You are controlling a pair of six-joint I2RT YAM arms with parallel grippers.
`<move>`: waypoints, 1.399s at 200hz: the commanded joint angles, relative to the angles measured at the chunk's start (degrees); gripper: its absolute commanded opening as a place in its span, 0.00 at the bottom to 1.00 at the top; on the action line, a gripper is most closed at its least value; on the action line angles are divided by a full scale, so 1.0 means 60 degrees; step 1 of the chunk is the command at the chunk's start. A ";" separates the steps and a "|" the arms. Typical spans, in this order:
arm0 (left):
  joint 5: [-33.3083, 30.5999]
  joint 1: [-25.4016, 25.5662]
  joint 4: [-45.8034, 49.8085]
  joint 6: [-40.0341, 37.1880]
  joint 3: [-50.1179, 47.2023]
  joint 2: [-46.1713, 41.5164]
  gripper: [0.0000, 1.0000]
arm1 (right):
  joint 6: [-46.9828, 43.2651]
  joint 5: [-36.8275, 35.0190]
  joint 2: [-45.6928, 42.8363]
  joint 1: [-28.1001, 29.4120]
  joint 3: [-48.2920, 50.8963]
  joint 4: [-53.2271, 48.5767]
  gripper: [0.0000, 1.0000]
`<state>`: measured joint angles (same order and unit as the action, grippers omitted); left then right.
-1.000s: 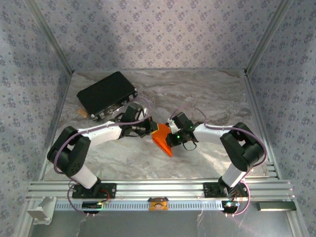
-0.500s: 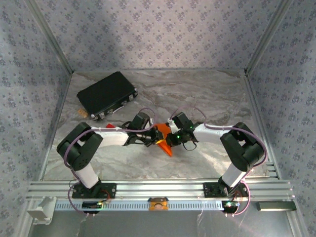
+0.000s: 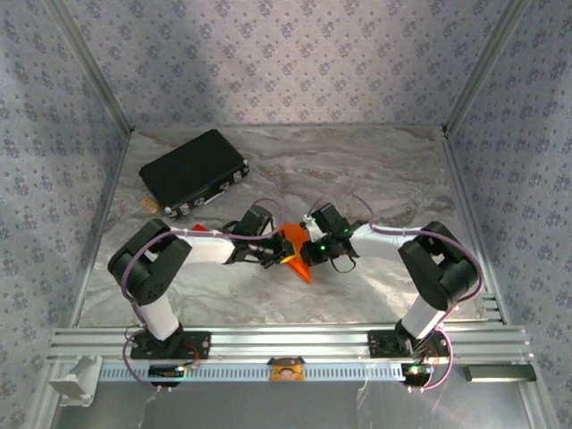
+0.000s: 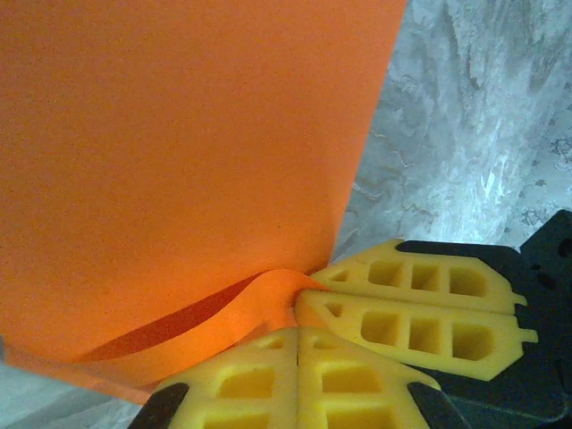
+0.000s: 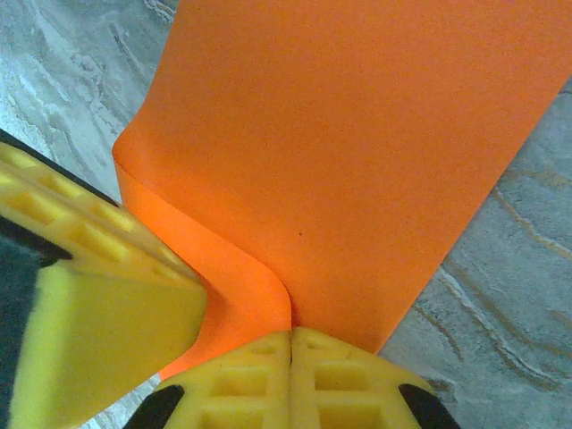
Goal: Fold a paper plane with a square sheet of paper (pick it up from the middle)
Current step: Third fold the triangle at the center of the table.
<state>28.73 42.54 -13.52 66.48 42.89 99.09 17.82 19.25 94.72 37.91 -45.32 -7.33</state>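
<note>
The square sheet of paper (image 3: 300, 268) is bright orange and folded, its pointed end toward the near edge, at the table's middle. My right gripper (image 3: 308, 253) is shut on it; in the right wrist view the sheet (image 5: 357, 134) bends down into the seam of my closed right gripper (image 5: 291, 335). My left gripper (image 3: 275, 254) is shut and pressed tip-first against a curled flap of the sheet (image 4: 179, 143). My left gripper (image 4: 298, 332) meets the right gripper's fingers (image 4: 411, 326) there. A finished paper plane is out of view.
A black case (image 3: 193, 172) lies at the back left. A small red block (image 3: 198, 228) sits behind my left forearm. The aluminium rail (image 3: 286, 340) runs along the near edge, and patterned walls close in the sides and back.
My left arm has swung right and brought its shut gripper against the sheet beside the right gripper. The red block now shows behind it. The right gripper has kept still.
</note>
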 commanded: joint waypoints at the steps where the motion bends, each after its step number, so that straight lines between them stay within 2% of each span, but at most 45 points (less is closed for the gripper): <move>1: -0.0010 0.0055 -0.0087 -0.0223 -0.0061 0.0131 0.00 | 0.0132 -0.0248 0.0032 0.0056 -0.0172 -0.0259 0.00; 75: -0.0296 0.0065 0.0894 -0.0821 -0.0026 0.0352 0.00 | 0.0112 -0.0212 0.0034 0.0054 -0.0170 -0.0285 0.00; 132: -0.0435 0.0069 0.0905 -0.0922 -0.0201 0.0508 0.00 | 0.0126 -0.0085 -0.0015 0.0079 -0.0228 -0.0316 0.01; 160: -0.0394 0.0087 0.0899 -0.1002 -0.0143 0.0580 0.00 | 0.0339 -0.0054 -0.0328 0.0019 -0.0358 -0.0581 0.12; 187: -0.0367 0.0085 0.0905 -0.1031 -0.0105 0.0565 0.00 | 0.0867 0.0016 -0.1117 -0.0403 -0.0370 -0.1083 0.36; 203: -0.0346 0.0076 0.0906 -0.1049 -0.0081 0.0550 0.00 | 0.1207 0.0720 -0.1526 -0.0713 -0.0228 -0.1032 0.42; 225: -0.0353 0.0077 0.0922 -0.1045 -0.0065 0.0521 0.00 | 0.1535 0.2101 -0.1573 -0.0639 -0.0123 -0.0720 0.40; 241: -0.0393 0.0081 0.0940 -0.1051 -0.0059 0.0521 0.00 | 0.1598 0.2695 -0.1239 -0.0318 -0.0230 -0.0794 0.31; 258: -0.0394 0.0072 0.0944 -0.1046 -0.0074 0.0508 0.00 | 0.1714 0.2575 -0.0968 0.0054 -0.0254 -0.0856 0.19; 280: -0.0409 0.0086 0.0936 -0.1035 -0.0081 0.0495 0.00 | 0.1849 0.2432 -0.0675 0.0211 -0.0245 -0.0841 0.10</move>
<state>27.83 42.54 -10.94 61.08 42.92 100.84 27.33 31.79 88.60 38.24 -46.13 -11.00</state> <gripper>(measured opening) 0.046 0.138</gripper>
